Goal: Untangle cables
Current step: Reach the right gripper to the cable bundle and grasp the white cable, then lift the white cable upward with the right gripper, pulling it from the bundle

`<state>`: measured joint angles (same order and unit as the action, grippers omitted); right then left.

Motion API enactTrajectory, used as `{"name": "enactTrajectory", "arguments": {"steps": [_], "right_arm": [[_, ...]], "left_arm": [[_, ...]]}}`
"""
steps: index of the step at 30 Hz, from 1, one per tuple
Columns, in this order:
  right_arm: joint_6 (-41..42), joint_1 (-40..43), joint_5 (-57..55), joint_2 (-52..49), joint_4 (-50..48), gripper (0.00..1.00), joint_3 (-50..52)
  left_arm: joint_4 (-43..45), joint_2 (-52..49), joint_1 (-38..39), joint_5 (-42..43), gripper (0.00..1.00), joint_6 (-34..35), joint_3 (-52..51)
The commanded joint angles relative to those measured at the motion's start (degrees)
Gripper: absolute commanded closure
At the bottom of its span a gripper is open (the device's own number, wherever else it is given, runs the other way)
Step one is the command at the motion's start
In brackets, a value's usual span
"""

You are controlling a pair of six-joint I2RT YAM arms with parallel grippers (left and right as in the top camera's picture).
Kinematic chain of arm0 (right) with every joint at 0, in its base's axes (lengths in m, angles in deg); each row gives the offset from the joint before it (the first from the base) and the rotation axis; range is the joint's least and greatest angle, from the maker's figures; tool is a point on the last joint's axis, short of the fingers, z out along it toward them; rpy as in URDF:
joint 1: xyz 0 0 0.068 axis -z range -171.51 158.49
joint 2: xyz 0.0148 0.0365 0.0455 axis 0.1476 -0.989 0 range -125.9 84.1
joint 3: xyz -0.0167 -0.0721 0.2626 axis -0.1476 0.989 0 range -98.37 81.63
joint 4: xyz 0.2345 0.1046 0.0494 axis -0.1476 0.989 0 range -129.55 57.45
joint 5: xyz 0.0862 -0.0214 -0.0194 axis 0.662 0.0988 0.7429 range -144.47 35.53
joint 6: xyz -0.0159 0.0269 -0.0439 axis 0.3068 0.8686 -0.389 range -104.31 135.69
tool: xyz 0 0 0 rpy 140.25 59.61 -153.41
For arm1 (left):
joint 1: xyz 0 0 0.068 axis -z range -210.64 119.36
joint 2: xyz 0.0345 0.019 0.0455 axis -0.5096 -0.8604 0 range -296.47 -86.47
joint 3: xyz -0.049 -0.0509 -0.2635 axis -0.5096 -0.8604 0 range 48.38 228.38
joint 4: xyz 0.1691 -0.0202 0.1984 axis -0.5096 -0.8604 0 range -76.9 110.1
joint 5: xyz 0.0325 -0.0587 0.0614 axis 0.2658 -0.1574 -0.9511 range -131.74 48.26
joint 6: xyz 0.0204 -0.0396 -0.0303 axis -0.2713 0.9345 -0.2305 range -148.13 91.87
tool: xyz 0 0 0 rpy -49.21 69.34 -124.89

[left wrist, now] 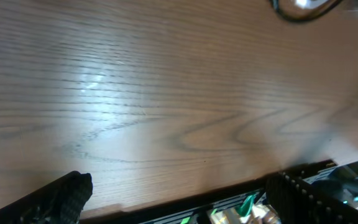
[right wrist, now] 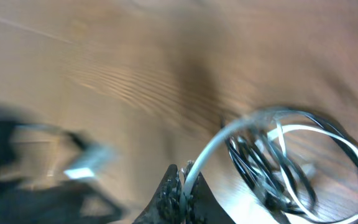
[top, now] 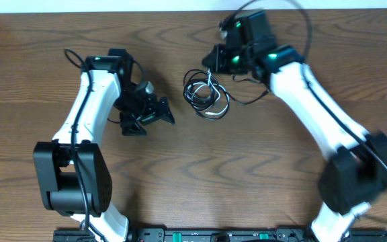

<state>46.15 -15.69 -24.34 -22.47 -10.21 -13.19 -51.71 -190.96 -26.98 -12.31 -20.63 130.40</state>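
Overhead: shows the cables heaped as 1 tangle of loops toward the far edge of the table, slightly right of middle. Puts the right gripper at the heap's far rim, well above it; cannot tell from here whether closed. Places the left gripper near the heap's left side, apart from it, holding nothing.

Left wrist: shows both fingers spread wide over bare wood with nothing between them. Catches only a sliver of the cables well ahead of them.

Right wrist: blurred, yet shows the fingertips pressed together on the white cable, arcing from the pinch into the coil of black and white loops just beside.

Risks dragging the whole heap along on any pull, given interlocked loops and nothing pinning the rest. Risks tightening the knot if pulled hard, or losing the thin cord from so small a pinch. Probably calls for the left gripper to hold the black loops down first.
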Motion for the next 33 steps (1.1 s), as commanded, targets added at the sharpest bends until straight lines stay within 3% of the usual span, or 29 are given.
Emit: {"name": "enactTrajectory", "arguments": {"steps": [1,7,11,17,20,27,33], "right_arm": [[-2.4,0.0,-0.3,10.3,-0.5,0.98,-2.1],[-2.4,0.2,-2.9,23.4,-4.4,0.99,-2.1],[-2.4,0.2,-8.1,26.7,-4.5,0.99,-2.1],[-2.3,0.2,-9.6,26.5,-4.3,0.99,-2.0],[-2.2,0.2,-9.7,26.5,-8.3,0.99,-2.0],[-2.2,0.2,-18.0,26.5,-19.5,0.99,-2.0],[-1.9,0.2,-20.4,21.2,-9.9,0.99,-2.0]], "left_arm": [[0.2,-0.3,4.0,-0.1,0.05,0.1,-0.5],[1.7,-0.3,10.9,-0.1,0.04,0.2,-0.5],[2.1,-0.3,13.7,-0.2,0.04,0.1,-0.5],[3.8,-0.3,15.0,-1.6,0.04,1.3,-0.5],[4.0,-0.3,15.0,-5.2,0.04,4.3,-0.5],[4.0,-0.3,15.0,-5.6,0.04,4.2,-0.5],[4.3,-0.3,15.0,-5.6,0.04,4.2,-0.5]]}}
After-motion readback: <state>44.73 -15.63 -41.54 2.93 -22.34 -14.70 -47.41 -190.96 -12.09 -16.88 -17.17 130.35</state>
